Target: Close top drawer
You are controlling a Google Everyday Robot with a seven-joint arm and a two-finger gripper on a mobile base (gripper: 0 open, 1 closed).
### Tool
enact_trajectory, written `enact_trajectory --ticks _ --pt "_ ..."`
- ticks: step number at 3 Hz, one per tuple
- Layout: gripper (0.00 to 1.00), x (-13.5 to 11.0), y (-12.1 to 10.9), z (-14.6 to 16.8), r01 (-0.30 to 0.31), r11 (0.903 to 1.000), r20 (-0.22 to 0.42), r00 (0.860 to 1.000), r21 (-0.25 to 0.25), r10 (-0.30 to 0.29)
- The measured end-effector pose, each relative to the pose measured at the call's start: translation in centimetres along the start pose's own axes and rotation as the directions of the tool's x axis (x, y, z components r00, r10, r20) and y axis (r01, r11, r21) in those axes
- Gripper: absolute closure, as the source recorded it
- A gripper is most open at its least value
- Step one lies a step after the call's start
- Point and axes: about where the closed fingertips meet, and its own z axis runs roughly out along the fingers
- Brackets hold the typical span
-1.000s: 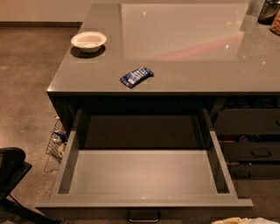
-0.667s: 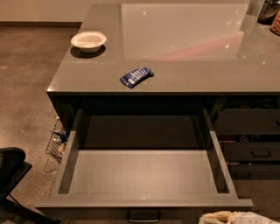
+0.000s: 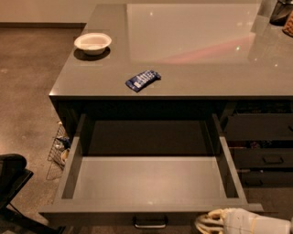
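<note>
Top drawer (image 3: 146, 183) stands pulled far out from under the grey countertop (image 3: 197, 59) and fills the lower middle of the view. The gripper (image 3: 209, 224) is at its lower right, just beside the right end of the dark front panel (image 3: 91, 214). The gripper is pale cream and ribbed at its tip, which points left toward the small metal bar handle (image 3: 149, 223). It is pressed together, but whether it touches the panel cannot be told, and nothing shows in its grasp. Its rear part runs off the right edge, and the bottom edge cuts it. At far left a black object (image 3: 11, 176) is cut by the frame and too dark to name. Beside it a wire basket (image 3: 56, 148) stands on the brown floor (image 3: 27, 91), partly hidden behind the drawer's left wall. The recess under the countertop, behind the drawer, lies in deep shadow. The drawer is very wide and shallow, with low grey side walls and a smooth flat grey floor, and the handle sits at the middle of the front panel. On the countertop a white bowl (image 3: 93, 42) sits near the left corner. A blue snack packet (image 3: 143, 80) lies near the front edge, well apart from the bowl. To the right, narrower dark drawers (image 3: 263, 137) are stacked, dim and hard to make out. Dark objects (image 3: 280, 11) in the top right corner are cut off.
</note>
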Motion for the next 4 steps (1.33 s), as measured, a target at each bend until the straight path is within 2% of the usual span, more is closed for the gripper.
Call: enact_trajectory --ticks 1,2,3,4 --pt "1.0 0.3 -0.3 0.5 0.001 1.0 -0.004 1.0 0.001 -0.001" --pt "1.0 2.4 -3.5 3.5 -0.017 0.9999 -0.042 0.999 0.003 0.017" --pt "1.0 4.0 -8.5 8.1 -0.048 0.9989 -0.084 0.995 0.001 0.048" --pt "1.0 4.0 -8.5 8.1 -0.048 0.9989 -0.084 0.995 0.002 0.048"
